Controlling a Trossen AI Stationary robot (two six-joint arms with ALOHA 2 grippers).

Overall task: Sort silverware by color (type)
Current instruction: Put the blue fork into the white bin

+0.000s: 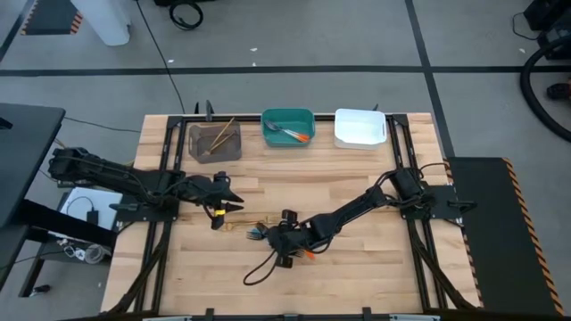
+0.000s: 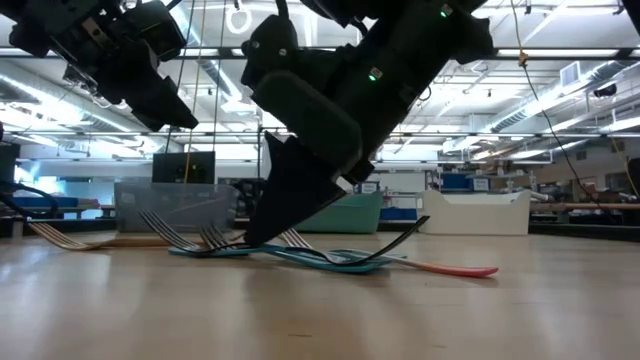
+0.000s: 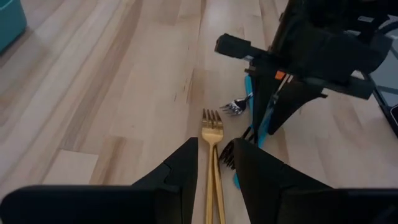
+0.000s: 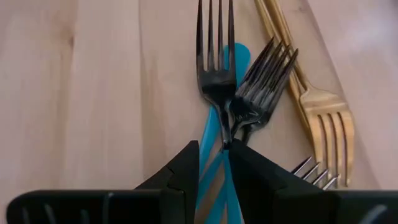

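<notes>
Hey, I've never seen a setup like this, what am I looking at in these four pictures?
Two robot arms work at a wooden table, sorting cutlery. One picture looks down from overhead, one looks level across the tabletop, and two come from cameras on the arms' wrists. At the far edge stand a grey bin, a teal bin and a white bin. The right claw is part open around a dark fork in the pile. The left claw hovers above the table, empty.

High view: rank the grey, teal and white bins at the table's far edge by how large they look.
Largest to smallest:
1. grey bin and white bin: these two look much alike, so I will not rank them.
2. teal bin: looks slightly smaller, though only by a little.
</notes>
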